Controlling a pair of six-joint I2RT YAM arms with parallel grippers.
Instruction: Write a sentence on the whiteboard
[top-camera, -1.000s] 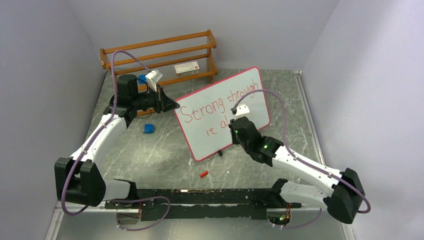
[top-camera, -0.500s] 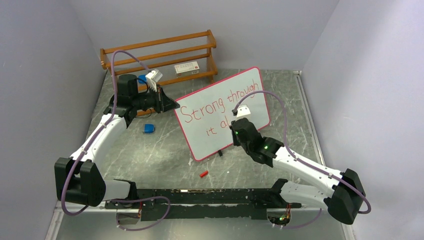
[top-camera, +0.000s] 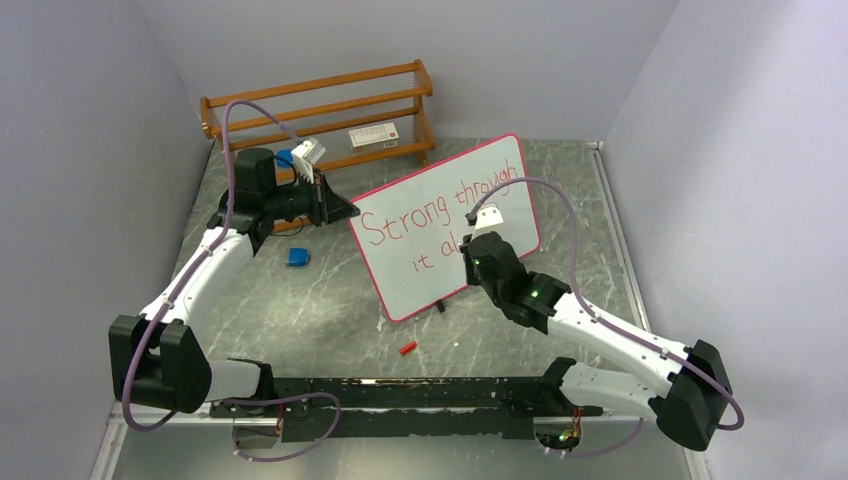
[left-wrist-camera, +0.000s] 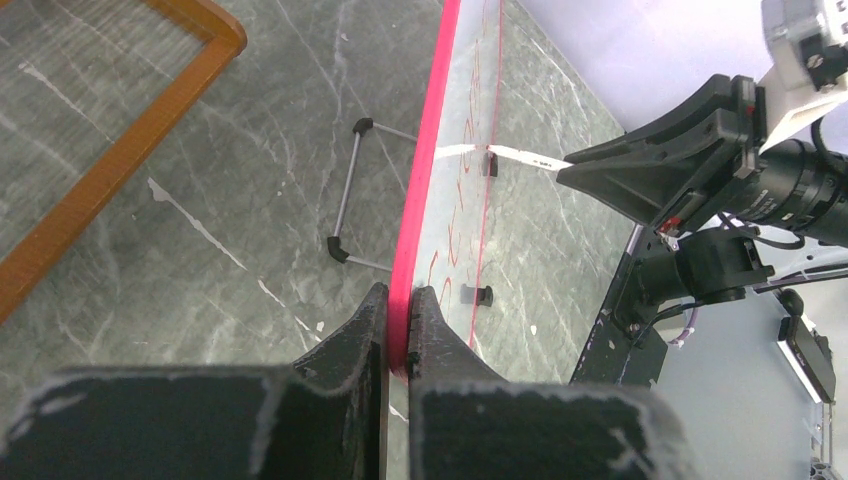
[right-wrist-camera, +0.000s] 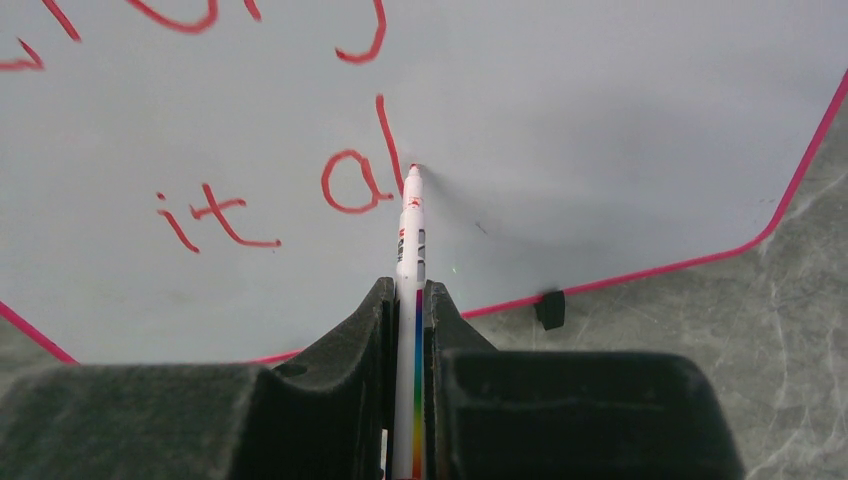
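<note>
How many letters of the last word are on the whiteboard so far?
2. The a sits right of "it" on the whiteboard; the l stands beside it, by the marker tip. None appears hidden.

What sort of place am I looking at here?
Most likely a robot test cell: two robot arms bolted to a marble-patterned table, bare grey walls closing it in, and a whiteboard propped for writing.

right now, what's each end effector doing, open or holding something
Left end effector: closed on the pink rim of the whiteboard.
Right end effector: closed on a marker, tip at the whiteboard.
</note>
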